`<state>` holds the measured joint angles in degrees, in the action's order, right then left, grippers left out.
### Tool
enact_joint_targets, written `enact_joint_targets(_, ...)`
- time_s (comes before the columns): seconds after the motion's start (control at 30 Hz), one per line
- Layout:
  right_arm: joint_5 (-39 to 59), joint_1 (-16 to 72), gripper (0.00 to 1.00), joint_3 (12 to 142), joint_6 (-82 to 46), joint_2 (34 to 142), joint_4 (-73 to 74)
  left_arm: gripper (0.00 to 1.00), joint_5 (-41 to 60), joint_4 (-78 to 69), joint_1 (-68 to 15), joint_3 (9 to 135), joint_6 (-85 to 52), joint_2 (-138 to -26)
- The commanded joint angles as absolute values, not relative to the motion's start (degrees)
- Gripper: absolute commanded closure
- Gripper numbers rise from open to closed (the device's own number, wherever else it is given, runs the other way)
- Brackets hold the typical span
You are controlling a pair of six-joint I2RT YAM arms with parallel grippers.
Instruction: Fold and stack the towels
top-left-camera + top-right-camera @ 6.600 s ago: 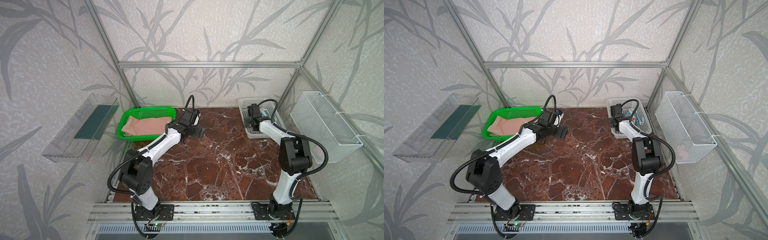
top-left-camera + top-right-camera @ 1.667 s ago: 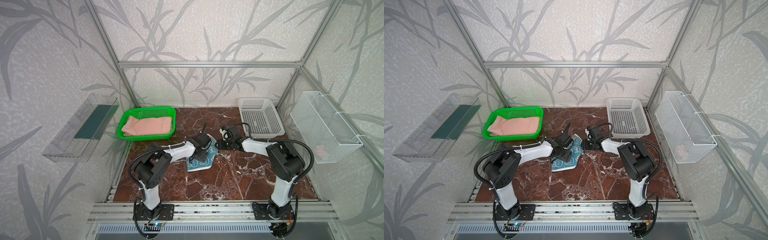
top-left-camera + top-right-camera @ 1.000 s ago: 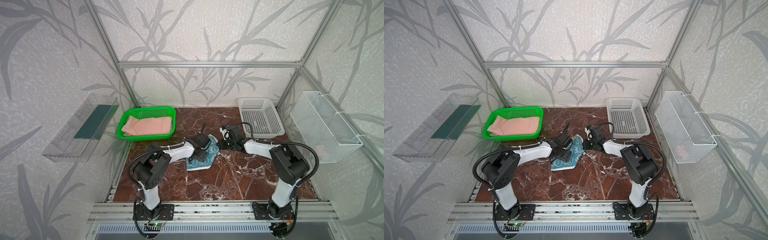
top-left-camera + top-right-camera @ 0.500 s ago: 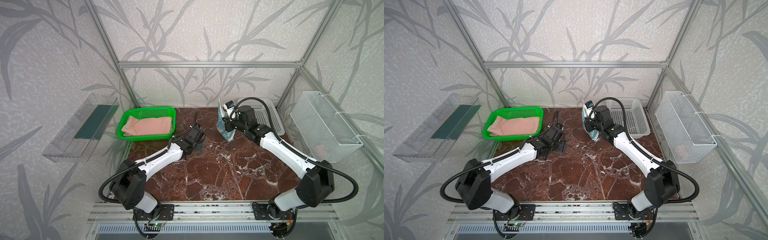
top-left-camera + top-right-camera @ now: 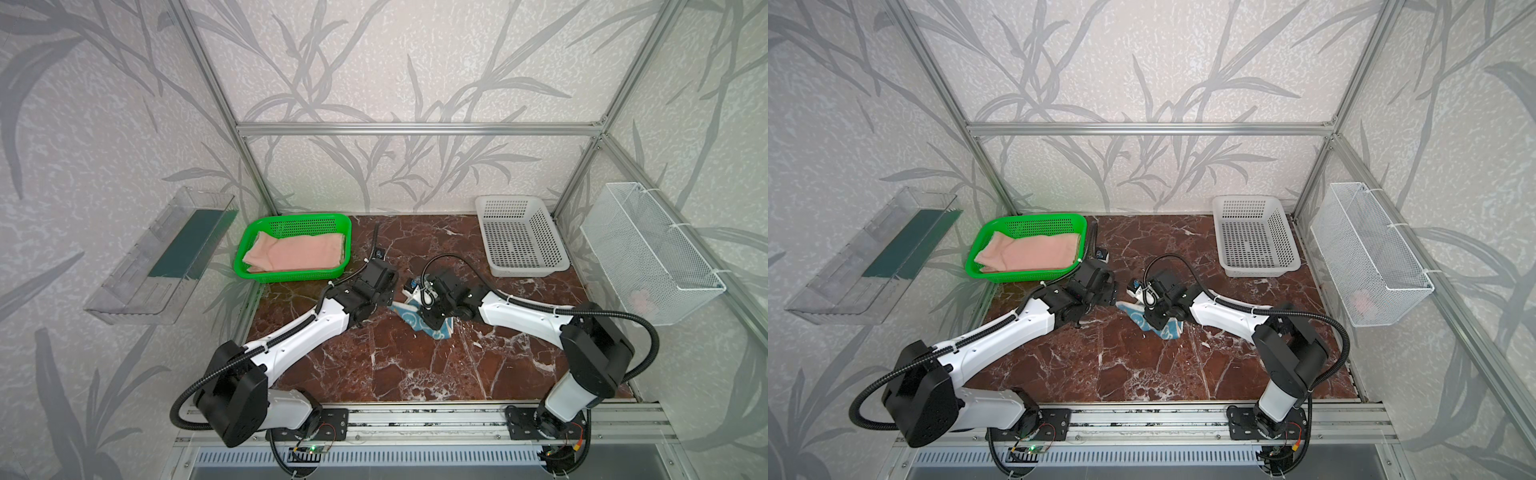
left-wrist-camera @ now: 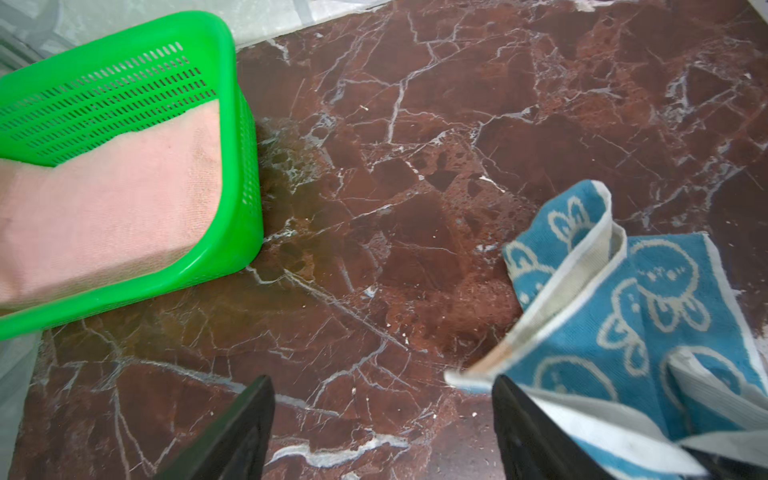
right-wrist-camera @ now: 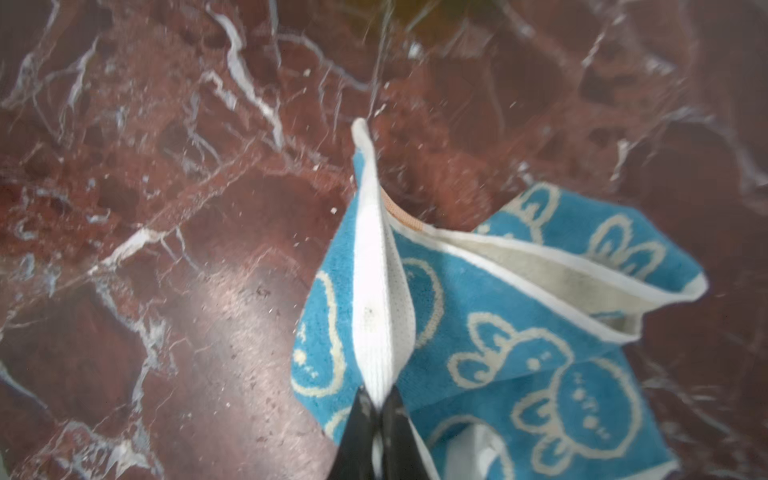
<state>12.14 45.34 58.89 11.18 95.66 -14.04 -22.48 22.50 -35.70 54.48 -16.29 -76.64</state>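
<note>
A small teal towel (image 5: 430, 328) with white cartoon faces lies crumpled at the middle of the marble table (image 5: 415, 365), seen in both top views (image 5: 1163, 328). My right gripper (image 7: 376, 399) is shut on its white hem (image 7: 376, 291), low over the table (image 5: 417, 305). My left gripper (image 6: 382, 419) stands open just left of the towel (image 6: 623, 324). One of its fingers (image 6: 523, 419) is at the towel's edge, and nothing is between the jaws. A folded pink towel (image 5: 299, 253) lies in the green basket (image 5: 291, 275), which also shows in the left wrist view (image 6: 232, 124).
An empty white basket (image 5: 519, 241) stands at the back right. A wire basket (image 5: 648, 257) hangs on the right wall with something pink in it. A clear shelf (image 5: 162, 257) hangs on the left wall. Bare marble stretches toward the front rail.
My right arm has come down from near the white basket, bringing the hanging teal towel onto the middle of the table. My left gripper has stayed close by, open.
</note>
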Motion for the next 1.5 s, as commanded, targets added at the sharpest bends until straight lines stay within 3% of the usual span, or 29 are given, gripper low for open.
enact_joint_targets(0.0, 20.6, 46.2, 0.80, 58.4, 11.0, 94.8, -14.8, 0.17, -25.0, 24.9, -34.2, 53.5, -18.0, -73.5)
enact_joint_targets(0.17, 31.7, 46.3, 0.66, 56.9, 12.5, 92.6, -17.7, 0.17, -23.7, 24.6, -33.0, 52.4, -17.3, -72.4)
enact_joint_targets(0.3, 33.5, 46.4, 0.63, 55.5, 12.7, 91.4, -20.5, 0.18, -21.9, 24.1, -32.9, 51.8, -16.6, -73.7)
enact_joint_targets(0.53, 23.4, 46.4, 0.63, 52.1, 9.7, 85.3, -21.1, 0.18, -14.8, 23.7, -33.0, 51.3, -11.4, -77.1)
enact_joint_targets(0.93, 3.0, 45.5, 0.67, 51.2, 10.5, 80.8, -12.4, 0.18, -12.7, 23.9, -33.0, 53.1, -11.5, -81.0)
enact_joint_targets(1.1, 8.7, 42.4, 0.70, 54.3, 18.7, 84.6, -15.3, 0.18, -11.9, 25.0, -33.0, 54.1, -11.0, -81.6)
enact_joint_targets(1.47, 26.0, 41.2, 0.60, 56.9, 37.3, 90.4, -16.6, 0.18, -7.6, 22.7, -33.1, 52.7, -7.6, -79.8)
